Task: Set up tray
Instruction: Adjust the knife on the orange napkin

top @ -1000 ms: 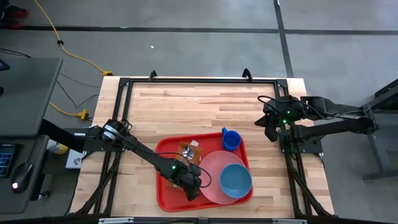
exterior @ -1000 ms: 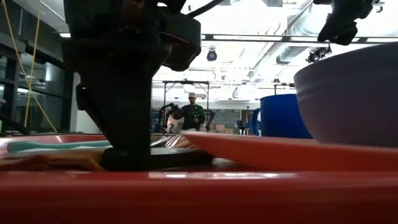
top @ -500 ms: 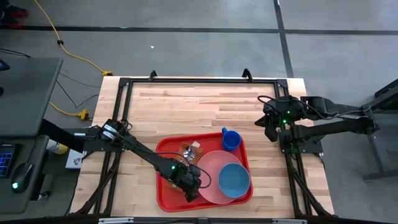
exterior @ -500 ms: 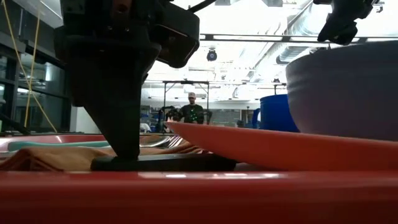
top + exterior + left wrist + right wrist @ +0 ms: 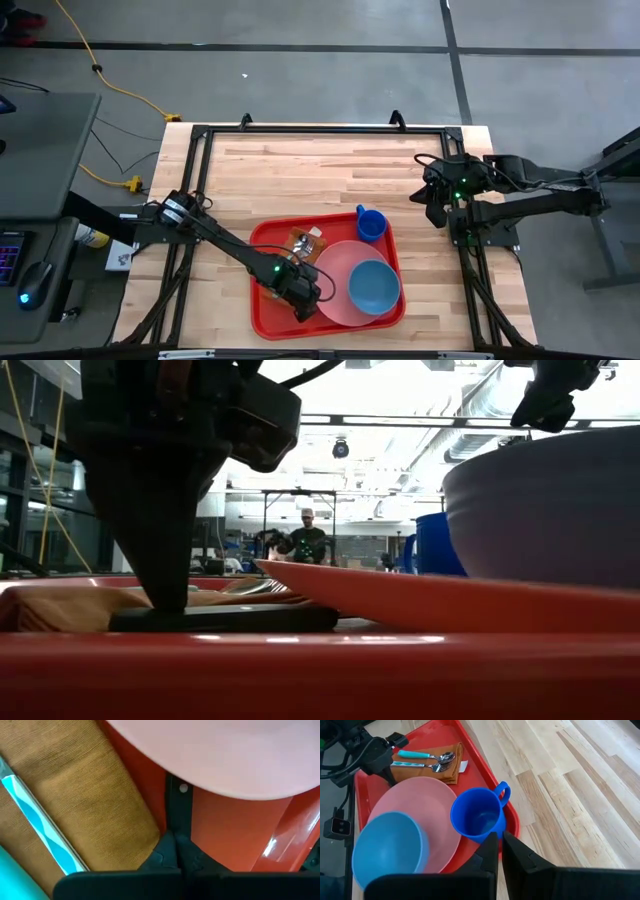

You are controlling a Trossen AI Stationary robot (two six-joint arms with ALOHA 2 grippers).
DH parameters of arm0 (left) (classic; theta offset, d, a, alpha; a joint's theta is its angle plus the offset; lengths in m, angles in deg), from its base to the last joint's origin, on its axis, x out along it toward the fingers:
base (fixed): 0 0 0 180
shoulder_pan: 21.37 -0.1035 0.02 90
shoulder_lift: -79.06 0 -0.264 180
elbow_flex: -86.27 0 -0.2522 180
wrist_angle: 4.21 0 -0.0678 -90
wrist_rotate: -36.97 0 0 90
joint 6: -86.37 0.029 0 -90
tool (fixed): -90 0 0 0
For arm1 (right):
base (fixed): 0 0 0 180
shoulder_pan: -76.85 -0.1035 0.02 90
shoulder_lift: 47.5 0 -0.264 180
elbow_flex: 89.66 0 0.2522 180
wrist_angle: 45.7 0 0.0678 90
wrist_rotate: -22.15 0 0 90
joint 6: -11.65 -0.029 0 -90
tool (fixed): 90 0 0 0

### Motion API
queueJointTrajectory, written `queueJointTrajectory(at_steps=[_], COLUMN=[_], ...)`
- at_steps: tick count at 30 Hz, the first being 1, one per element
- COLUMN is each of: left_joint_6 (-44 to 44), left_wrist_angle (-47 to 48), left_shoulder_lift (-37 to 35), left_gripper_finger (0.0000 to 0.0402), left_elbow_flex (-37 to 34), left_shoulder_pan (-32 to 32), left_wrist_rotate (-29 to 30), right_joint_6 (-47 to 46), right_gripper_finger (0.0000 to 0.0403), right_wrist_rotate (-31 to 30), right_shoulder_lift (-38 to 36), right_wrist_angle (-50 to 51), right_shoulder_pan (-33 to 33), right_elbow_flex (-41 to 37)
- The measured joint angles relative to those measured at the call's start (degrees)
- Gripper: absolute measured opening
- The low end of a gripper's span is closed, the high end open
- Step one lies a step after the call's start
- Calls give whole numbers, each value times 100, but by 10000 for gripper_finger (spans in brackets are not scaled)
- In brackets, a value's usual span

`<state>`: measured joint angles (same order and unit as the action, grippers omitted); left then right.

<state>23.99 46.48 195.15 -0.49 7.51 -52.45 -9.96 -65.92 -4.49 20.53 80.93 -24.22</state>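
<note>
Since a second ago, my left gripper has clenched its jaws and shifted the pink plate slightly toward the tray's left side. I see the red tray at the tabletop's front edge, holding plate, light blue bowl, blue cup, brown napkin, spoon and fork. My right gripper waits clenched by the tabletop's right edge.

the high view looks straight down; the low view sits level behind the tray rim; both wrist views share the pink plate.
</note>
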Motion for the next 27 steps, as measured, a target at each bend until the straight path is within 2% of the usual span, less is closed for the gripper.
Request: queueJointTrajectory(at_steps=[4,11,15,19,22,27], left_joint_6=[-108,-652,-1058,-1284,-1086,-294], left_wrist_angle=[82,633,879,1081,1046,906], left_shoulder_lift=[-2,-50,-151,-256,-323,-308], left_gripper_finger=[10,45,33,14,16,70], left_elbow_flex=[0,0,-6,-26,-37,166], left_shoulder_pan=[0,0,0,9,3,-2], left_wrist_rotate=[-4,22,54,369,470,264], right_joint_6=[2,2,-1,-17,-19,-22], right_gripper_finger=[0,0,0,0,0,0], right_wrist_rotate=[0,0,0,2,2,2], right_shoulder_lift=[0,0,0,0,0,0], right_wrist_angle=[0,2,4,4,3,2], right_shoulder_pan=[-1,-1,-1,-1,-1,-1], right_elbow_flex=[0,0,0,0,0,0])
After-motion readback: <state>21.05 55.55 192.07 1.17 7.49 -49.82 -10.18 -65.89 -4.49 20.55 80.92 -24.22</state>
